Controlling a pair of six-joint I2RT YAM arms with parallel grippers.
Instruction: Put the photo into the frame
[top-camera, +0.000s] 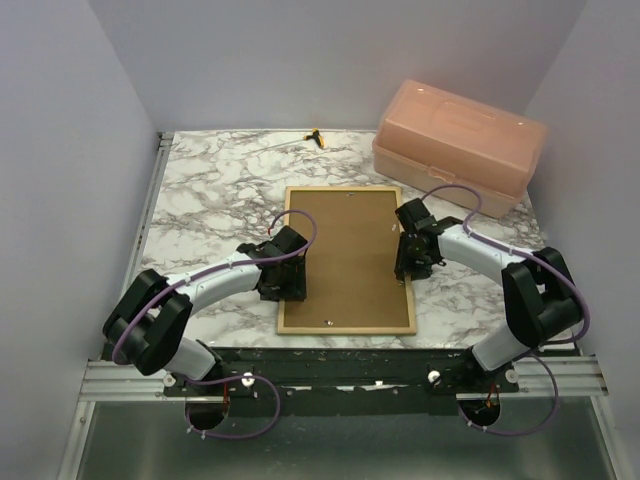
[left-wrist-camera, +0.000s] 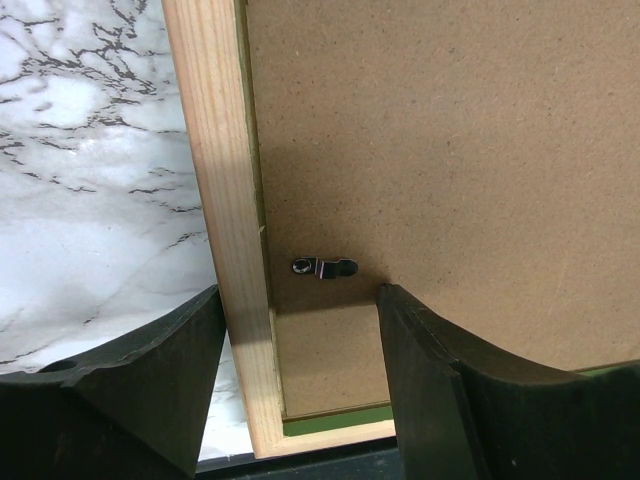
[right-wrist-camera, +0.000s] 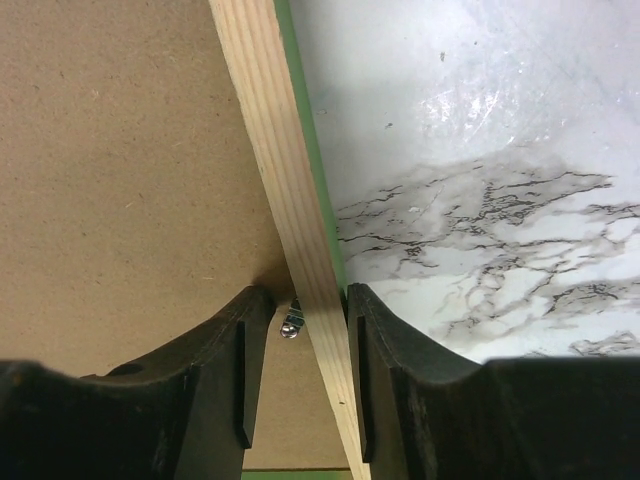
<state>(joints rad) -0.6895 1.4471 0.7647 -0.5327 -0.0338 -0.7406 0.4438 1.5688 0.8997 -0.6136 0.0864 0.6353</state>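
1. The frame (top-camera: 345, 328) lies flat, bare-wood back up, on the marble table (top-camera: 220, 190). It sits around the middle of the near edge, with its near rail close to that edge.
2. A brown backing board (top-camera: 350, 250) fills the opening of the frame and hides whatever lies beneath it.
3. The left gripper (top-camera: 287, 285) is down over the frame's left rail, toward the near left corner.
4. Seen from its wrist, the left gripper (left-wrist-camera: 300, 300) has its jaws spread wide and grasps nothing. One finger (left-wrist-camera: 150, 370) is over the marble outside the rail and the other (left-wrist-camera: 450, 370) is on the board. The rail and a small metal clip (left-wrist-camera: 325, 268) lie between them.
5. The right gripper (top-camera: 412, 265) stands over the right rail, about halfway along it.
6. From its wrist, the right gripper (right-wrist-camera: 308, 295) straddles that rail with its jaws parted. The outer finger (right-wrist-camera: 400, 380) is against the green edge. The inner finger (right-wrist-camera: 220, 370) is on the board, just short of the wood, with a metal clip (right-wrist-camera: 291, 322) in the gap. It is not clamped.
7. A pink plastic box (top-camera: 460, 145) sits at the far right corner.
8. A small yellow-and-black object (top-camera: 318, 137) lies by the far edge; I cannot tell what it is.
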